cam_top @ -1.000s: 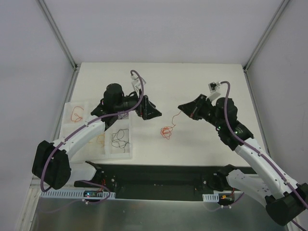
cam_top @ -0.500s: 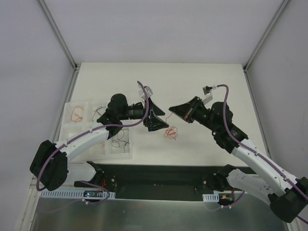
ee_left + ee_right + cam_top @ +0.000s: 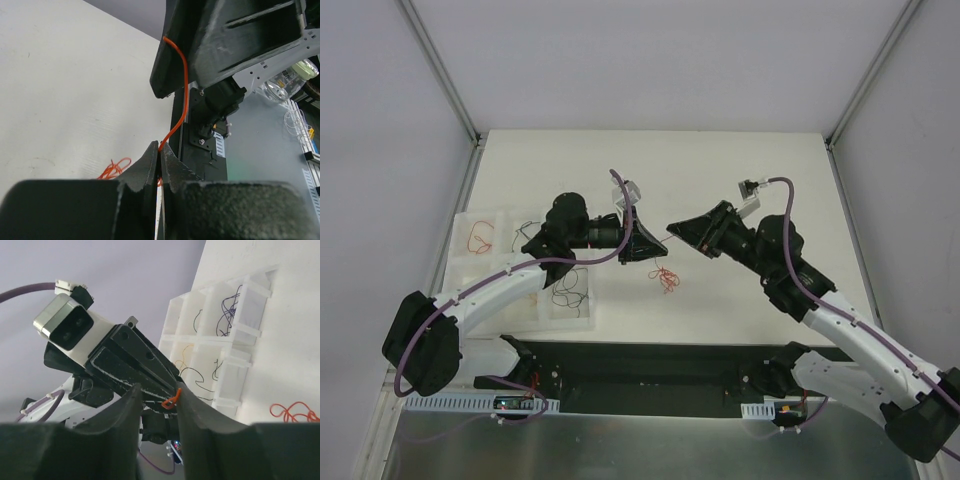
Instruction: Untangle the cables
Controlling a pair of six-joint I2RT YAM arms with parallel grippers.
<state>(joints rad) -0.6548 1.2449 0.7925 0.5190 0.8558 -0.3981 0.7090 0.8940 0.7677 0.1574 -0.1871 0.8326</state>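
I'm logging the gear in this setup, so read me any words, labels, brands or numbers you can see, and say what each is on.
None: no word, number or brand can be read in any view.
Small yellow piece at the right edge of the left wrist view: too small and blurred to read.
Round clear part near it: dark marks, too blurred to read.
White camera housing: no marking shows.

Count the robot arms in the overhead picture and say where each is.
2. The left arm reaches in from bottom-left; the right arm from bottom-right. None seems hidden.
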